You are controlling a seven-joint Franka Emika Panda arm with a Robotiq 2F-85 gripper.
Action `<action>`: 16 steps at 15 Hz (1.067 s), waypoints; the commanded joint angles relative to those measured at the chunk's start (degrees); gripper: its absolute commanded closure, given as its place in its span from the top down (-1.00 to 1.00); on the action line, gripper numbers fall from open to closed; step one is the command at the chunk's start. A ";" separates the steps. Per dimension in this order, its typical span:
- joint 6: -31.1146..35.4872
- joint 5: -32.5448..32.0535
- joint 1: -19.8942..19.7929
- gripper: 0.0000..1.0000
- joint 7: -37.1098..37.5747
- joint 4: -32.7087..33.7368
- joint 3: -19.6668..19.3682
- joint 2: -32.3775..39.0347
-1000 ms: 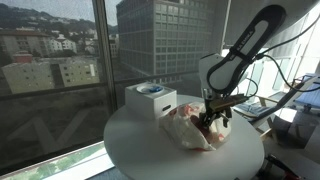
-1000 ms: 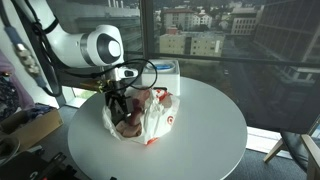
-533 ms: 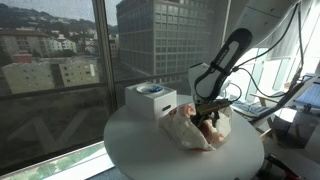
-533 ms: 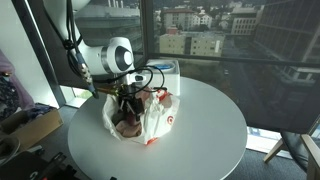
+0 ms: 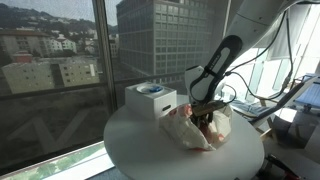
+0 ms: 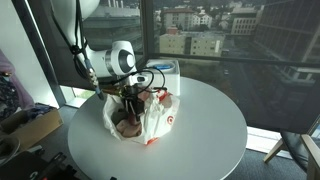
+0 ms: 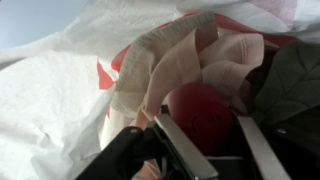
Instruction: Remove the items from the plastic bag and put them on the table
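A white plastic bag (image 5: 188, 132) (image 6: 158, 122) with red print lies open on the round white table (image 5: 140, 150) (image 6: 215, 125). My gripper (image 5: 206, 117) (image 6: 131, 103) reaches down into the bag's mouth. In the wrist view the bag (image 7: 50, 110) fills the left, and my gripper (image 7: 205, 122) has its two fingers against either side of a round red item (image 7: 200, 108). Above it lies a crumpled pale pink wrap (image 7: 190, 55), and a dark item (image 7: 292, 80) sits at the right. The bag's folds hide its other contents.
A white box (image 5: 150, 100) (image 6: 166, 70) with a blue mark on top stands on the table just behind the bag. Windows run close behind the table. Cables and clutter lie past the table's edge (image 5: 285, 100).
The arm has sunk lower into the bag and leaned further over it. The jaws have drawn in around the red item.
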 commanded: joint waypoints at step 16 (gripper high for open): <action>-21.59 -1.88 1.83 -0.91 -5.40 7.75 7.43 -25.99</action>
